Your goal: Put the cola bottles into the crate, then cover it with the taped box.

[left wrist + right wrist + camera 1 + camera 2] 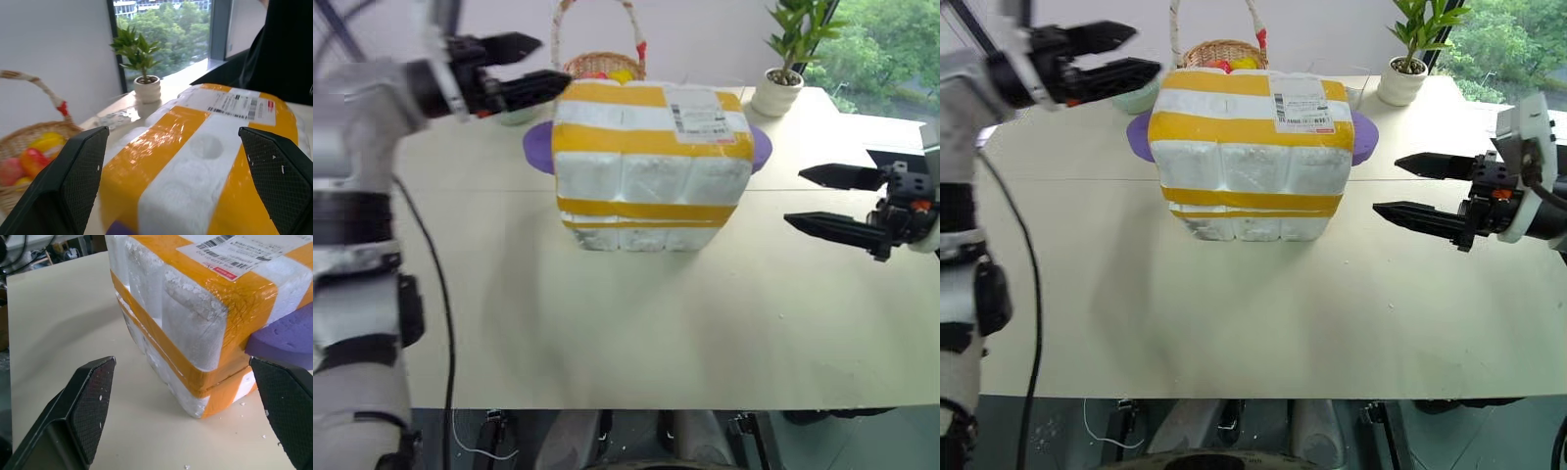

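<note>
At the far left, the left pincer is seen raised above the cream tabletop, its two black fingers spread apart and grasping nothing, its tips just beside the upper left corner of the taped box. Just behind those tips a pale green bowl is partly seen on the tabletop. Further back, a wicker basket with a tall handle is set behind the box, and yellow and red pieces, seemingly fruit, are seen in it from the left wrist view. In the middle of the tabletop the taped box is placed upright, a white foam box bound by broad yellow tape bands, with a white shipping label stuck across its top near the right edge. Along its base a thinner yellow strip is visible, another tape band around the same box. A flat purple object is seen jutting out from behind the box on both sides. Toward the back right corner a small potted plant in a white pot is placed by the window. At the right, the right pincer is held level above the tabletop, pointed toward the box's right side but apart from it, its fingers released wide with nothing between them.
</note>
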You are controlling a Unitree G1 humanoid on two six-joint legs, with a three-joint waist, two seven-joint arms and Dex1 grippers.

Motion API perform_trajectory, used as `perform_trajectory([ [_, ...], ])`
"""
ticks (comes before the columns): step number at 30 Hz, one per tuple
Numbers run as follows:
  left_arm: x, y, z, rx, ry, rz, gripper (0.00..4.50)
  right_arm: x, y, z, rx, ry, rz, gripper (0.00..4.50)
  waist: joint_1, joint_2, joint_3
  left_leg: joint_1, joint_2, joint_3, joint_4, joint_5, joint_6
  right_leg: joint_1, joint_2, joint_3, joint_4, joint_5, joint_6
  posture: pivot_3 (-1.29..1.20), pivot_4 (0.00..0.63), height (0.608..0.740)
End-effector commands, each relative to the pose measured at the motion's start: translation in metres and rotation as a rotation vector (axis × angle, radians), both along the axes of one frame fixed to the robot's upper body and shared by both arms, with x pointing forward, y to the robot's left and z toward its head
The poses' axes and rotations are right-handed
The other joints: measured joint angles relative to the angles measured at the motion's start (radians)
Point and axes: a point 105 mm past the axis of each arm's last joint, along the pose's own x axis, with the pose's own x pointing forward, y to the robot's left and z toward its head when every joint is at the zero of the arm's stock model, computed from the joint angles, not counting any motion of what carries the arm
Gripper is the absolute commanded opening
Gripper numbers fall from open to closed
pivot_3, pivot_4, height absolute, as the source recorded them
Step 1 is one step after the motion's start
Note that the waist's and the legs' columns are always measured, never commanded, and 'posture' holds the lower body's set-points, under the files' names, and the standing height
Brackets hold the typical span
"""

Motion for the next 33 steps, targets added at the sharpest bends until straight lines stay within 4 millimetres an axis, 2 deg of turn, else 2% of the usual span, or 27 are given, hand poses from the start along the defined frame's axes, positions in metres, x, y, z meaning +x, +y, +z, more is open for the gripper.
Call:
perform_trajectory([
  [1,0.009,-0.021,0.008,0.019,-0.036,-0.013,4.46,-0.006,0.0,0.01,0.01,-0.05,-0.004,4.5,0.0,0.0,0.0,0.0,0.0,0.0,0.0,0.002,-0.004,0.0,0.0,0.0,0.0,0.0,0.0,0.0,0.15,0.738],
  [3,0.012,-0.035,0.006,0.021,-0.033,-0.041,4.46,-0.007,-0.001,0.009,0.016,-0.048,-0.013,4.5,-0.001,0.0,0.0,0.0,0.0,0.0,-0.001,0.002,-0.004,0.0,-0.001,0.001,0.0,0.0,0.0,0.0,0.15,0.738],
  [6,0.02,-0.044,-0.001,0.068,-0.047,-0.026,4.46,-0.007,-0.002,0.008,0.025,-0.046,-0.024,4.5,-0.003,0.0,0.0,-0.001,0.0,0.001,-0.001,0.002,-0.004,-0.002,-0.001,0.002,0.0,0.0,0.0,0.0,0.15,0.738],
  [10,0.026,-0.041,-0.026,0.283,-0.151,0.017,4.46,-0.008,-0.003,0.008,0.033,-0.042,-0.035,4.5,-0.002,0.0,0.0,-0.001,0.0,0.001,-0.002,0.002,-0.005,-0.002,0.0,0.003,0.0,0.0,0.0,0.0,0.15,0.738],
  [13,0.026,-0.038,-0.04,0.341,-0.167,0.008,4.46,-0.008,-0.003,0.008,0.038,-0.042,-0.038,4.5,-0.001,0.0,0.0,-0.001,0.0,0.001,-0.002,0.002,-0.005,-0.003,-0.001,0.004,0.0,0.0,0.0,0.0,0.15,0.738],
  [16,0.027,-0.037,-0.04,0.323,-0.173,0.015,4.46,-0.006,-0.003,0.009,0.044,-0.044,-0.038,4.5,0.0,0.0,0.0,-0.001,0.0,0.001,-0.002,0.002,-0.003,-0.002,-0.001,0.004,-0.001,0.0,0.0,0.0,0.15,0.738],
  [20,0.026,-0.038,-0.031,0.262,-0.174,0.018,4.46,-0.003,-0.002,0.009,0.043,-0.045,-0.033,4.5,-0.001,0.0,0.0,-0.001,0.0,0.001,-0.002,0.0,0.0,-0.002,-0.001,0.004,-0.001,0.0,0.0,0.0,0.15,0.738],
  [23,0.011,-0.033,-0.004,0.135,-0.177,-0.035,4.46,-0.002,-0.001,0.011,0.043,-0.046,-0.028,4.5,-0.002,0.0,0.0,-0.001,0.0,0.001,-0.002,0.0,0.0,-0.002,0.0,0.004,-0.001,0.0,0.0,0.0,0.15,0.738],
  [25,-0.007,-0.023,0.015,0.06,-0.164,-0.095,4.46,-0.002,-0.002,0.01,0.04,-0.041,-0.027,4.5,-0.003,0.0,0.0,-0.003,0.0,0.001,-0.001,0.0,-0.001,-0.005,0.0,0.004,0.0,0.0,0.0,0.0,0.15,0.738],
  [27,-0.027,-0.008,0.021,0.049,-0.129,-0.157,4.46,-0.002,-0.003,0.008,0.027,-0.034,-0.026,4.5,-0.008,0.0,0.0,-0.008,0.0,0.001,-0.001,0.003,-0.006,-0.01,0.0,0.004,0.001,0.0,0.0,0.0,0.15,0.738],
  [30,-0.06,0.025,0.01,0.124,-0.048,-0.22,4.46,-0.004,-0.007,0.008,0.014,-0.027,-0.027,4.5,-0.022,0.001,-0.001,-0.008,0.0,0.001,-0.001,0.004,-0.006,-0.012,0.0,0.004,0.005,0.0,0.0,0.0,0.15,0.738],
  [33,-0.091,0.058,-0.021,0.285,0.079,-0.24,4.46,-0.006,-0.013,0.006,-0.011,-0.014,-0.033,4.5,-0.03,0.002,-0.001,-0.007,0.0,0.002,-0.002,0.004,-0.007,-0.012,0.0,0.005,0.005,0.0,0.0,0.0,0.15,0.738],
])
